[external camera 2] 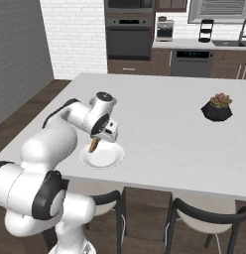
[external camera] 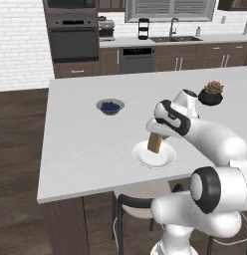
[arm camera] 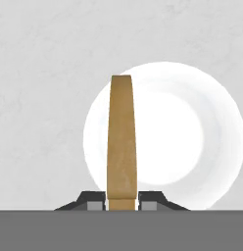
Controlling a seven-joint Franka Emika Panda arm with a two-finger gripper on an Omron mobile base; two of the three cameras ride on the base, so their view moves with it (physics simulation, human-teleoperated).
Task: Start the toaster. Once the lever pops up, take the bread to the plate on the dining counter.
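My gripper is shut on the tan-brown bread slice, which hangs on edge just above the round white plate. The plate lies near the front edge of the white dining counter. Seen from the hand, the slice stands edge-on over the plate's left part. Whether the slice's lower edge touches the plate is unclear. The toaster is out of view.
A small grey bowl of blueberries sits behind the plate to the left. A dark pot with a succulent stands at the right. Dark-framed chairs are tucked under the counter's front edge.
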